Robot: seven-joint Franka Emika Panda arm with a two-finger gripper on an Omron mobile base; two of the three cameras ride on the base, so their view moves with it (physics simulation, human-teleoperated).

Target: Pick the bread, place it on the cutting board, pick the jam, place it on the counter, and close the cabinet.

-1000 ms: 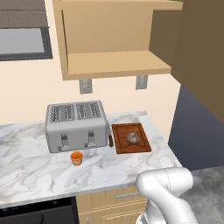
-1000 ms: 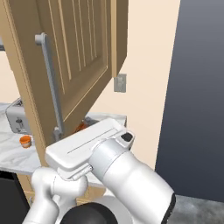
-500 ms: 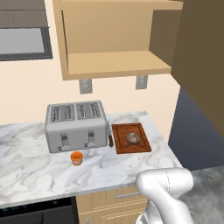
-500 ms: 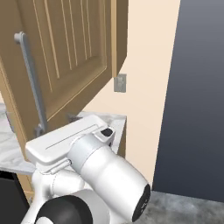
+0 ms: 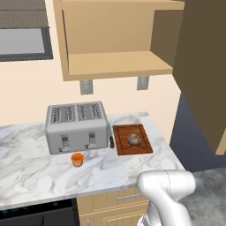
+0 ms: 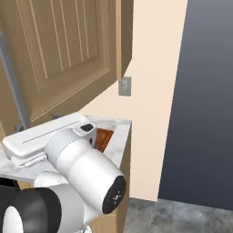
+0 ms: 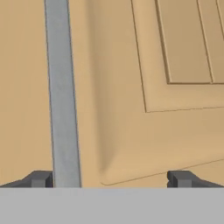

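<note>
Lumpy domed bread (image 5: 134,140) on grooved cutting board (image 5: 132,139).

Toaster (image 5: 77,127): silver, four slots, upright; taken as landmark. Two lever knobs on its front face.

Wall outlets: one (image 5: 86,87) directly above toaster on the cream wall, a second (image 5: 142,82) above and to toaster's right.

Dark-framed panel (image 5: 24,42) on wall, above and left of toaster.

Black appliance front (image 5: 37,215) below and left of toaster.

Dark blue-grey wall (image 6: 200,100) well right of toaster.
</note>
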